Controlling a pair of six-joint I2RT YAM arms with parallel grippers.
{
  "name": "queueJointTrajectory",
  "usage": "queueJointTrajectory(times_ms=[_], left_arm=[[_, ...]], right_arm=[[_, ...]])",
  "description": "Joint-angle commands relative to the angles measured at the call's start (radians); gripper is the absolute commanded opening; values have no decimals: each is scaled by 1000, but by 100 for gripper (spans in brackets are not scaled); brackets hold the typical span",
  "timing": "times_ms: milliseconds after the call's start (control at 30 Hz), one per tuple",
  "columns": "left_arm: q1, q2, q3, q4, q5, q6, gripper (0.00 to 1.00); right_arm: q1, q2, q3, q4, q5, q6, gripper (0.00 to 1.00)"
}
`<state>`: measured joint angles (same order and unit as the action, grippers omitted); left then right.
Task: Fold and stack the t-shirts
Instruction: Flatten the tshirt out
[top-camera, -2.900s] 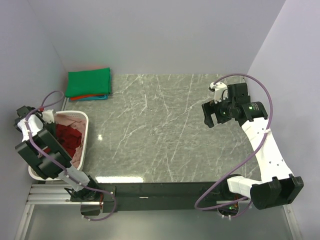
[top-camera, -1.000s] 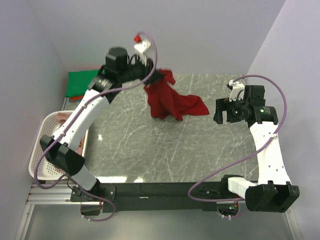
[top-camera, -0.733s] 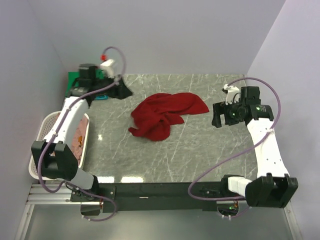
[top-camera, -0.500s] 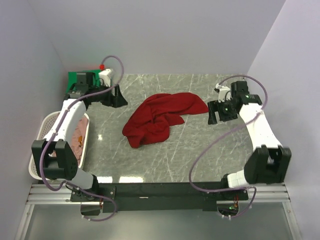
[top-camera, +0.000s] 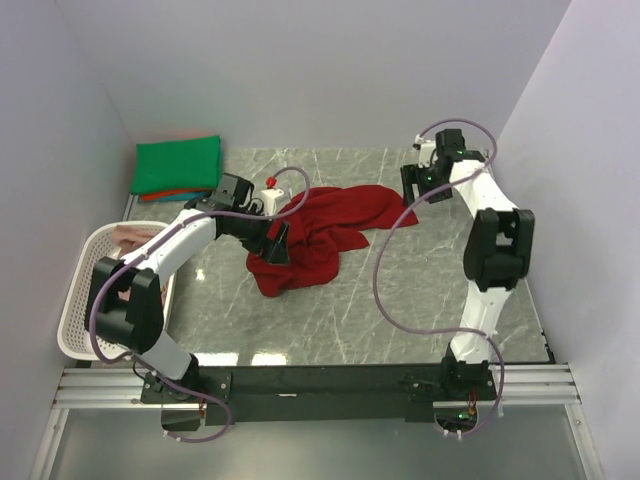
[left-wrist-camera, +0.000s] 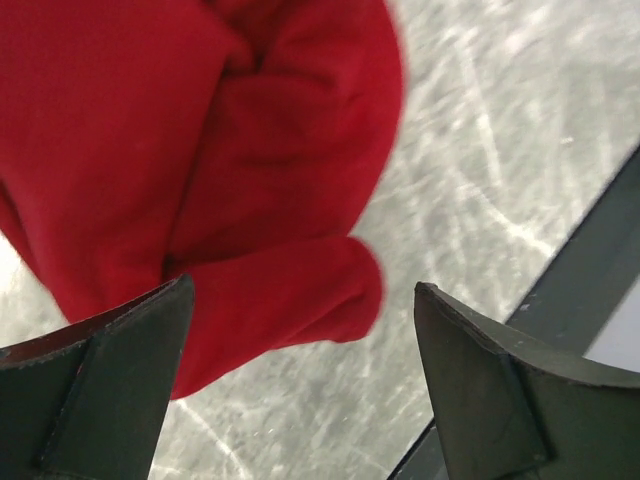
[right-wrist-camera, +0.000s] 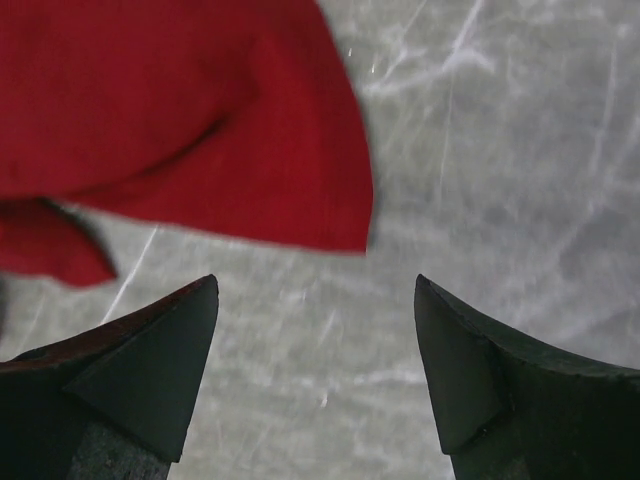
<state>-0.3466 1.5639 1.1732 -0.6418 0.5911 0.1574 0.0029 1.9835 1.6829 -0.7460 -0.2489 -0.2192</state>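
One basket (top-camera: 72, 335) holds one pink shirt (top-camera: 128, 238). Three folded shirts (top-camera: 178, 165) sit stacked back-left. The left claw (top-camera: 276, 245), open and empty, hovers over the one crumpled red shirt (top-camera: 335, 222). The right claw (right-wrist-camera: 315, 287), also open, is beside its corner.

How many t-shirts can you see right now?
5: dark red shirt crumpled mid-table, green shirt atop orange-red and blue shirts far left, pink shirt in the basket; others may be hidden.
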Motion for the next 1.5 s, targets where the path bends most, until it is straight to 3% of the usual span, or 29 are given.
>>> queueJointTrajectory(times_ms=[0,300,400,433,467,500,533,567,633,733,800,900,967,1000,1033,1100,1200,1233,1333,1367,1467], left_arm=[[3,8,-38,-10,-88,25,96],[-18,126,-90,24,-302,-53,99],[-23,165,-92,22,-367,-39,94],[-23,186,-86,13,-376,-36,84],[-19,196,-75,8,-384,-33,74],[-11,206,-46,4,-386,-29,54],[0,220,-26,-4,-378,-27,46],[30,228,-3,-22,-363,-22,39],[63,255,87,-53,-326,11,20],[136,312,224,-130,-289,83,6],[191,347,329,-192,-271,137,5],[245,430,451,-237,-257,180,7],[270,481,523,-234,-263,189,15],[276,498,548,-228,-269,176,21],[279,518,574,-216,-274,166,33],[284,519,641,-205,-226,134,41],[250,412,608,-110,-159,110,66],[227,392,593,-86,-162,117,68],[106,341,542,-62,-154,156,71],[50,332,513,-39,-142,154,71],[-64,329,482,-6,-119,126,72]], right_arm=[[26,89,118,28,43,49,85],[48,239,189,11,99,60,84],[48,256,176,-12,89,60,72],[49,261,173,-21,83,57,64],[48,261,172,-36,73,57,45],[48,259,163,-41,73,54,36],[49,249,153,-44,77,44,26],[45,239,141,-47,80,37,5],[32,194,92,-46,94,20,0],[2,100,3,-27,91,4,0],[-55,51,-55,-24,76,-2,0],[-99,-34,-129,-38,57,-20,0],[-113,-90,-184,-52,34,-35,0],[-119,-107,-202,-55,25,-40,0],[-126,-142,-221,-56,7,-46,0],[-126,-172,-267,-61,-12,-48,0],[-124,-203,-287,-70,-73,-39,0],[-126,-187,-279,-75,-87,-26,0],[-124,-115,-220,-96,-116,19,26],[-123,-98,-191,-89,-122,30,39],[-121,-48,-148,-49,-125,75,53]])
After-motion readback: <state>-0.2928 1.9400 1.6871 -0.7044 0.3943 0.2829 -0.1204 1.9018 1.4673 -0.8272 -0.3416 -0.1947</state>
